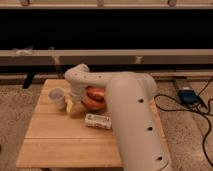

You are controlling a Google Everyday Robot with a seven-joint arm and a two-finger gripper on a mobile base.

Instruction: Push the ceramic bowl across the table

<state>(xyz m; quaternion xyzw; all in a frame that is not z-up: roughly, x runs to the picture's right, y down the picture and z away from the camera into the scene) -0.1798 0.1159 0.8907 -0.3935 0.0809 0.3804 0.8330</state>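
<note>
The ceramic bowl (96,98) is shallow and orange-red. It sits on the far middle part of the light wooden table (55,135), partly hidden by my arm. My gripper (72,104) hangs down from the white arm at the bowl's left edge, between the bowl and a small white cup (58,98). It is close to both. The wide white arm link (132,120) covers the right half of the table.
A white bottle (98,120) lies on the table just in front of the bowl. A blue device (187,96) with black cables lies on the floor at the right. A long low rail (150,54) and a dark wall run behind the table.
</note>
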